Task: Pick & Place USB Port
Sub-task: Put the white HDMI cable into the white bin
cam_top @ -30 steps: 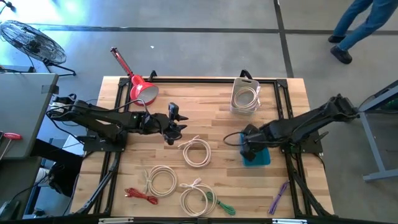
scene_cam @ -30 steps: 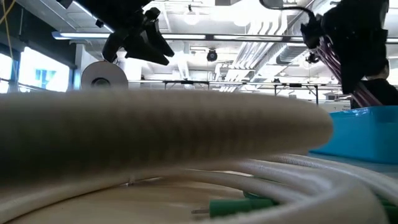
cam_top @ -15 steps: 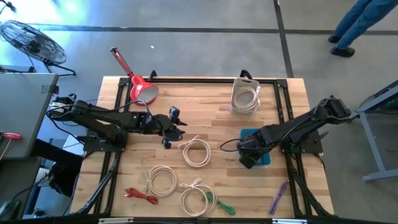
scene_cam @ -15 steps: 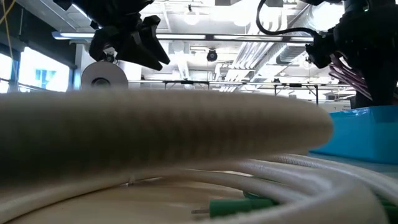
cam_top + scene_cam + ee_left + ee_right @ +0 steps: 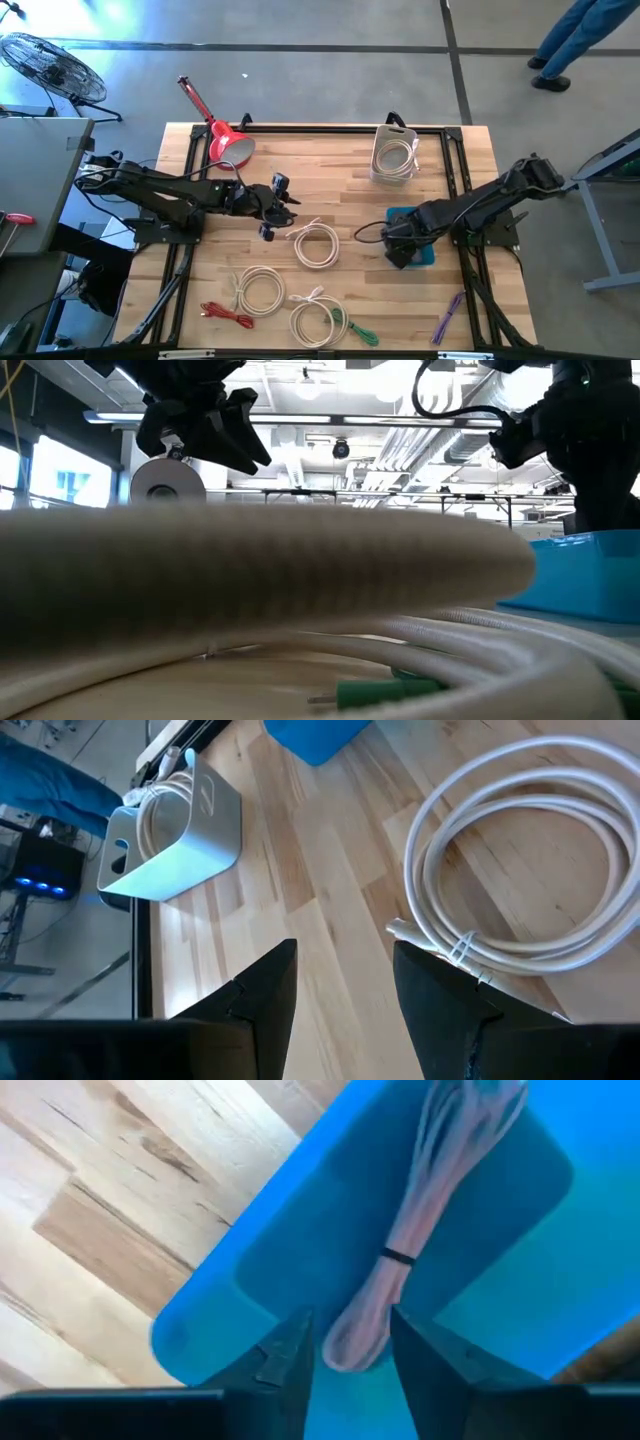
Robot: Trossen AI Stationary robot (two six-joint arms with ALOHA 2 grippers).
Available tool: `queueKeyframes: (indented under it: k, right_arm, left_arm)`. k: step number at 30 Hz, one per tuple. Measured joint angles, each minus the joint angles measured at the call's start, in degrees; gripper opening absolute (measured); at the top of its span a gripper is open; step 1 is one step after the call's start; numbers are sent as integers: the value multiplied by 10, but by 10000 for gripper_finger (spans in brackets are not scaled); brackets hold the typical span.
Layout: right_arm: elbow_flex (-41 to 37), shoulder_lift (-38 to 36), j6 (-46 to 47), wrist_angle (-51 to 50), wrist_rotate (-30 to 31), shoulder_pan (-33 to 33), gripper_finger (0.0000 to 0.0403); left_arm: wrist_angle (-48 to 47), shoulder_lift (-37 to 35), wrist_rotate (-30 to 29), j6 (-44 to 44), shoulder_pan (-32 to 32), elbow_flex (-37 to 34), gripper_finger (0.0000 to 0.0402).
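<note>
1. Overhead, the left gripper [image 5: 268,212] is hanging above the wooden table [image 5: 330,165], its fingers [image 5: 262,990] standing apart with nothing between them.
2. Just beyond those fingers, a coiled white cable [image 5: 520,870] is lying flat on the planks; in the high view the same coil [image 5: 317,243] is sitting just beside the gripper, on the side toward the other arm.
3. Farther ahead of the left gripper, a grey basket [image 5: 175,825] is standing upright with a white cable looped inside it; from above, the basket [image 5: 394,152] is sitting near the table's far edge.
4. Behind the left arm, a red lamp [image 5: 228,143] is resting at the table's far edge, well apart from the gripper.
5. Nearer the front edge, two more white coils [image 5: 258,292] are lying, with a red cable [image 5: 226,315] at one end and a green cable [image 5: 358,331] at the other.
6. Meanwhile, the right gripper [image 5: 397,247] is hovering over the blue bin [image 5: 424,255], its fingers [image 5: 285,1355] parted.
7. Directly below the right gripper, a bundled pink USB cable [image 5: 400,1275] is lying inside the blue bin [image 5: 250,1270], one end showing in the gap between the fingers; whether either finger is touching it cannot be told.
8. Toward the table's front corner on the right arm's side, a purple cable [image 5: 447,317] is lying well apart from the bin.
</note>
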Motion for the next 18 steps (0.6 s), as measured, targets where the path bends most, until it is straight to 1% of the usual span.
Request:
queueKeyframes:
  k: [4,8,12,15,18]
  right_arm:
    - [-1,-2,-49,0,-9,-17,144]
    - [-1,-5,-106,17,7,-46,148]
    - [-1,-6,-171,55,17,-73,145]
    - [-1,-6,-228,94,17,-92,145]
    - [-1,-6,-295,145,15,-111,146]
  left_arm:
    - [-2,0,0,0,0,0,160]
    - [-20,0,0,-3,0,0,160]
    - [-71,-5,8,-46,0,0,160]
    - [-110,-5,51,-69,0,0,160]
    - [-128,-5,119,-75,0,0,160]
